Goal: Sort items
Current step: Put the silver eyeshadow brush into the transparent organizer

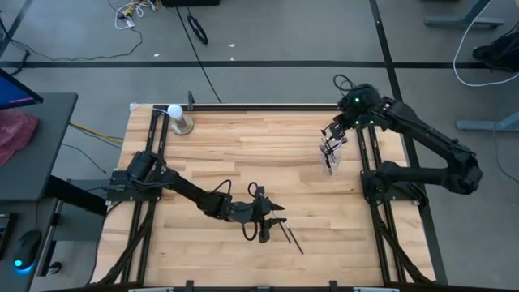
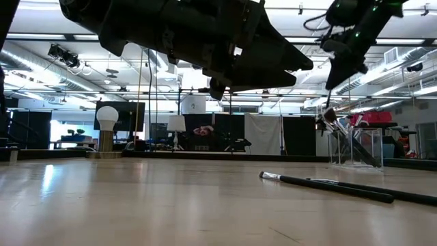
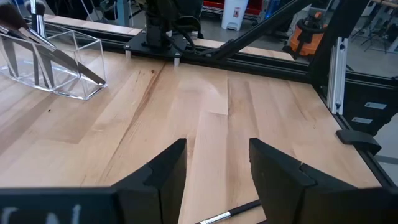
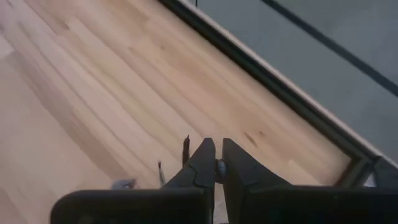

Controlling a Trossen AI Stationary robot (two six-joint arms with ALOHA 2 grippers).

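Observation:
Two dark brushes [image 1: 290,237] lie side by side on the table near its near edge, and the low view shows them too [image 2: 328,187]. My left gripper [image 3: 217,144] is open and hovers just above and beside their far ends [image 3: 230,213], touching nothing. A clear cup [image 1: 331,158] stands on the table's right side with several brushes leaning inside it [image 3: 53,56]. My right gripper [image 1: 333,135] hangs directly over the cup [image 2: 355,147], shut on a brush [image 2: 329,102]. My right gripper pinches one thin brush at its upper end [image 4: 218,167] between its two fingers, coming from above and pointing down. The brush hangs below the fingers, lifted clear of the table, with its lower end [image 2: 326,115] at the cup's mouth among the other brushes.
A white ball on a metallic base [image 1: 177,118] stands near the table's far left corner. Bare wood lies between the left gripper and the cup. Black rails [image 3: 261,59] edge the table, and the right arm's base [image 1: 391,180] sits at the right edge.

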